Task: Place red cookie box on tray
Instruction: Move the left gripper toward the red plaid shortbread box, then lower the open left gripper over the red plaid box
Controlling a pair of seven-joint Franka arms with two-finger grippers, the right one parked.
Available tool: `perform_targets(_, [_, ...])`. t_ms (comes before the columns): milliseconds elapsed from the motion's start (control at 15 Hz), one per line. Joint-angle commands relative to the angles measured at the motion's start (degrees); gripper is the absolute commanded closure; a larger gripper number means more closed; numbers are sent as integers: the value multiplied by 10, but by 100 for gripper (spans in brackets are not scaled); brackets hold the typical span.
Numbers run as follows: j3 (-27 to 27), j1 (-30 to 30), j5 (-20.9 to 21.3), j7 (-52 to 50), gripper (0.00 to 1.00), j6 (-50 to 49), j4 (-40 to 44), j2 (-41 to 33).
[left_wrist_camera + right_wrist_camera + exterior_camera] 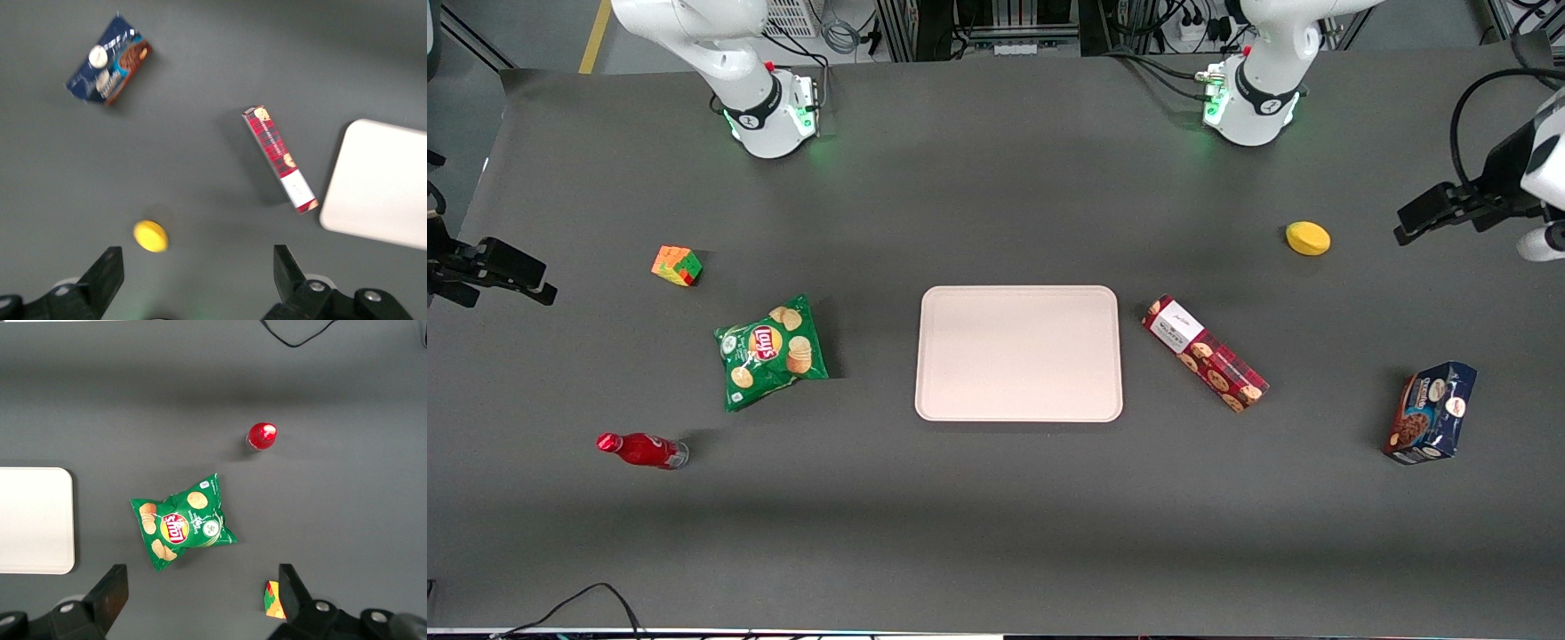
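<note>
Red plaid marks the red cookie box, a long carton lying flat on the dark grey bench just beside the tray but not touching it, on the working arm's side, set at a slant with its white-label end nearest the tray's edge. The pale pink tray sits in the middle of the bench with nothing on it. The hand hangs high over the working arm's end of the bench, fingers spread wide and holding nothing, with a yellow round object below it. A dark-blue cookie package stands nearer the front camera. Toward the parked arm's end lie a green Lay's chip bag, a red bottle and a colour cube.
</note>
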Motion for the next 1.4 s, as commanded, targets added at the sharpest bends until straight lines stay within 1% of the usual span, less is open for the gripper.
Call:
perform_targets(0, [-2,-18,-29,-166,0,33,0,44])
perform_targets(200, [-2,-44,-21,-265,0,90,0,94])
perform_targets(533, [-1,-73,-19,-387,0,171,-2,183])
perform_targets(733, [-1,-104,28,-448,0,226,-20,218])
perform_targets(800, [-1,-111,37,-460,0,254,-35,224])
perform_targets(1067, [-1,-116,38,-463,0,394,-136,230])
perform_targets(1333, [-1,-121,38,-467,0,477,-212,238])
